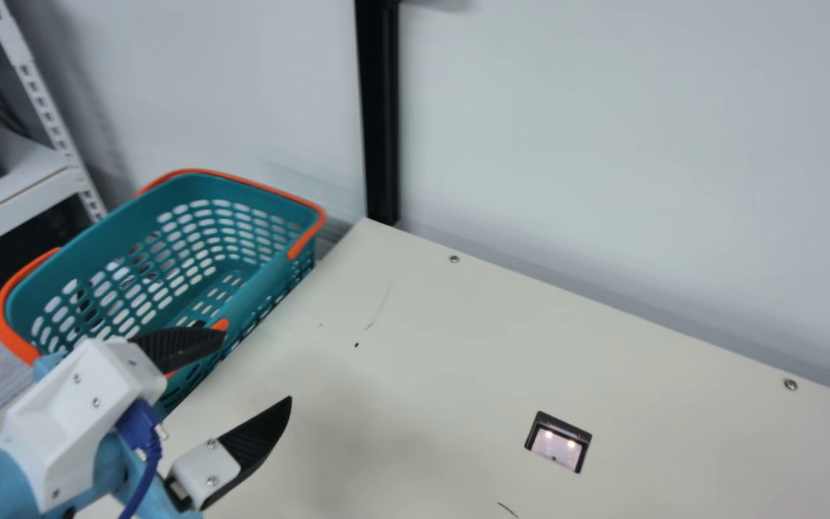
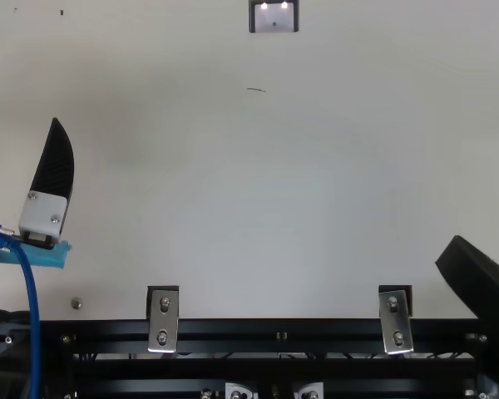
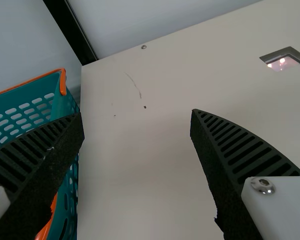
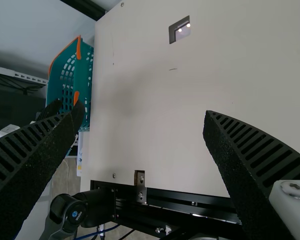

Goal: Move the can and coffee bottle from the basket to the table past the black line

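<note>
Beyond and left of the left fingers (image 1: 260, 436), which are spread wide with nothing between them, the teal basket (image 1: 242, 191) sits beside the table (image 1: 422, 375); to pick well from it, I'd lift them clear of the rim, come down steeply around one item, close gently and raise it high before crossing. Counting rightward, there is one basket, a pair of parted left fingers, one recessed window in the table, and a pair of right fingers (image 4: 255, 150), also wide apart and empty; how many cans or coffee bottles the basket holds, I cannot tell.
</note>
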Robot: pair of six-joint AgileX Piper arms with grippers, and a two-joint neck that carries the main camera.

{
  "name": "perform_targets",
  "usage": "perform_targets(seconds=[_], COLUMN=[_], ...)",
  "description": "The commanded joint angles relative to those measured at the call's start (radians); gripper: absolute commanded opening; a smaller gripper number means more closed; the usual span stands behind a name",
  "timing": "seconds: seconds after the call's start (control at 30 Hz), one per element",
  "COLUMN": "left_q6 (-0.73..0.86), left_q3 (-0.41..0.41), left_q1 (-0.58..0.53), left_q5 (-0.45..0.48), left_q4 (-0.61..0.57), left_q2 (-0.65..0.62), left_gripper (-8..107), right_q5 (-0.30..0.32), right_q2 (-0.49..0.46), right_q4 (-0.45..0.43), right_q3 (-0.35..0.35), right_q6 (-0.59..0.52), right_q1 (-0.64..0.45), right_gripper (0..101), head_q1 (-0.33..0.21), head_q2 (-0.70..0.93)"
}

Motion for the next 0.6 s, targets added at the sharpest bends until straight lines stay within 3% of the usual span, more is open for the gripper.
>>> perform_targets(seconds=[0.0,0.57], left_q6=[0.000,-0.053], left_q3=[0.000,-0.004], left_q1=[0.000,-0.008], left_q5=[0.000,-0.007], left_q4=[0.000,0.043], left_q2=[0.000,0.006], left_gripper=[90,90], right_q5=[0.000,0.000], right_q2=[0.000,0.000], right_q4=[0.000,0.000], right_q3=[0.000,0.000], right_q6=[0.000,0.000], right_q1=[0.000,0.000], right_gripper=[101,101], head_q1=[-0.031,-0.031], head_q2=[0.046,0.063])
